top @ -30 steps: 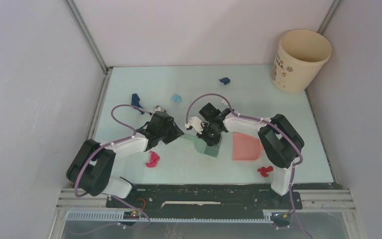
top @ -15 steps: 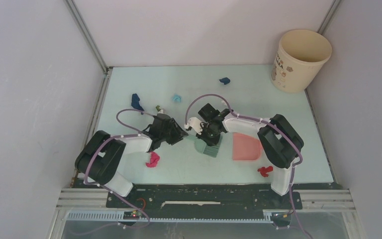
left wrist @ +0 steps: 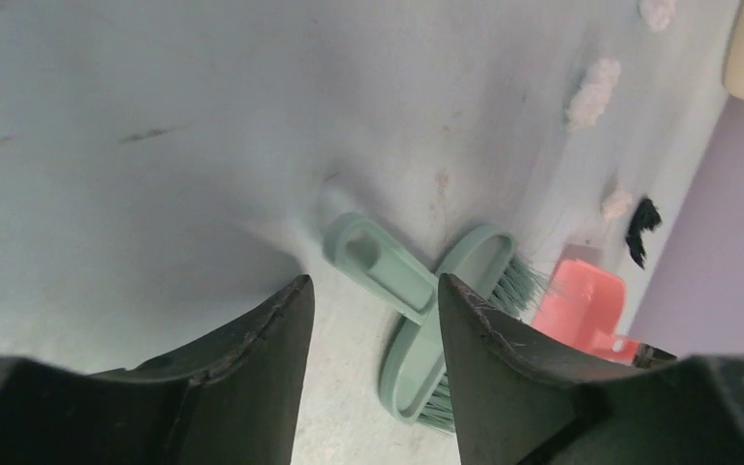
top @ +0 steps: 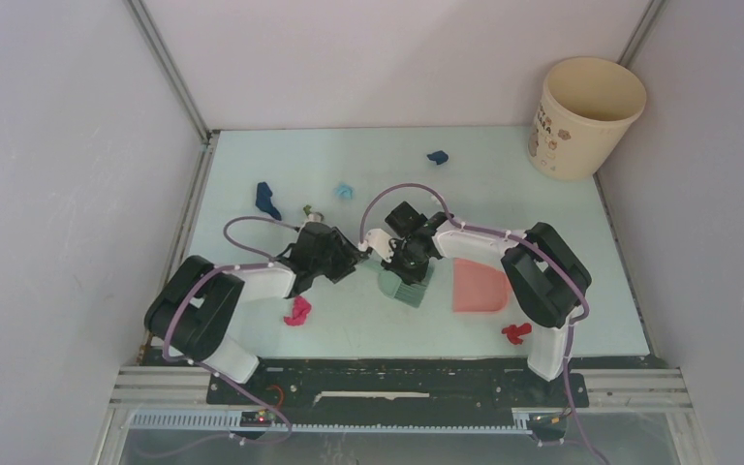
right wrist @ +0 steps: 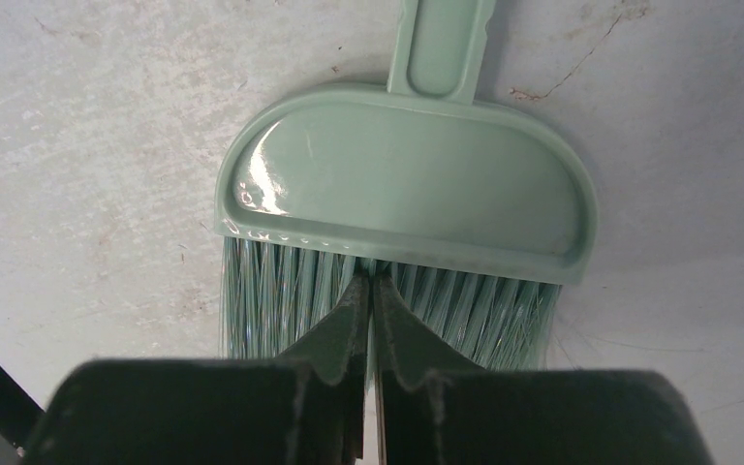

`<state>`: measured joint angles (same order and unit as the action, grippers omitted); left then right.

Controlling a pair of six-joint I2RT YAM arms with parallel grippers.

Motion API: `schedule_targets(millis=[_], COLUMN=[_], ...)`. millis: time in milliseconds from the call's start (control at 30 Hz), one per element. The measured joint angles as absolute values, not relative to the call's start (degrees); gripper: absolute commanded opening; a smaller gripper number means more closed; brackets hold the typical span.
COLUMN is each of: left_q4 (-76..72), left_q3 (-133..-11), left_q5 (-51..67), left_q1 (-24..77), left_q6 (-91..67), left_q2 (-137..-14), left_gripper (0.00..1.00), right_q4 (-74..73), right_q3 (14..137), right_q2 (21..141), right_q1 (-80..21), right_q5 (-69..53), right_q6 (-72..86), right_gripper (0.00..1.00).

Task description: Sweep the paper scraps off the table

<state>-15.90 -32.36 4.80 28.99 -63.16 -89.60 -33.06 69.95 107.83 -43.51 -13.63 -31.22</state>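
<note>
Left tool (left wrist: pixel 372 289) released, jaws wide, lined up on the handle (left wrist: pixel 378 262) of the green brush (left wrist: pixel 446 339); the handle end sits just ahead between the jaws, not gripped. Right tool (right wrist: pixel 369 287) clenched, tips together against the bristles at the head's edge, nothing clearly pinched. Brush flat at mid-bench (top: pixel 523 194), pink dustpan (top: pixel 478 286) just beside it on the right. Loose paper scraps (top: pixel 345 191) scattered: magenta scrap (top: pixel 297 310) by the left arm, red scrap (top: pixel 515 333) near the right base, dark blue scrap (top: pixel 267 199) and a second blue scrap (top: pixel 437 157) farther out. Risks, by my reckoning: the tools stand close, so a closing move could knock the wrists together; the handle may skid aside if the right tool's press slips off the bristles; the left forearm could drag the magenta scrap. Room: far half open; wall (top: pixel 77 194) tight on the left, black rail (top: pixel 397 373) at the near edge, bucket (top: pixel 586 116) at the far right corner.
</note>
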Motion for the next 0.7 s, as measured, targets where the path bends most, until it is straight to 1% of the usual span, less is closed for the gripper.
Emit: schedule_targets(millis=[167,333,600,700], left_q4=[-8.51,-5.85,-14.35,-16.49], left_q3=[-30.89,-31.46,-32.12,-31.94], left_q5=[-2.74,-5.17,-2.22,-0.82], left_q1=[28.99,28.95,28.84,28.47], left_q6=[-62.41,-59.9,-59.61,-59.64], left_q2=[-83.35,-82.72,-88.16,-89.23], left_gripper=[0.64,0.6,0.49,0.48], right_q4=[-33.15,-33.63,-33.52,-33.54], right_q3=[70.0,70.37,70.59,70.59], right_q2=[107.83,108.12,108.27,108.27], right_q1=[-43.57,-44.05,-46.68,-46.92], right_q5=[-13.69,-13.47,-10.98,-10.52], right_q6=[-31.64,-33.06,-34.94,-35.29], right_gripper=[0.08,0.08,0.08,0.08])
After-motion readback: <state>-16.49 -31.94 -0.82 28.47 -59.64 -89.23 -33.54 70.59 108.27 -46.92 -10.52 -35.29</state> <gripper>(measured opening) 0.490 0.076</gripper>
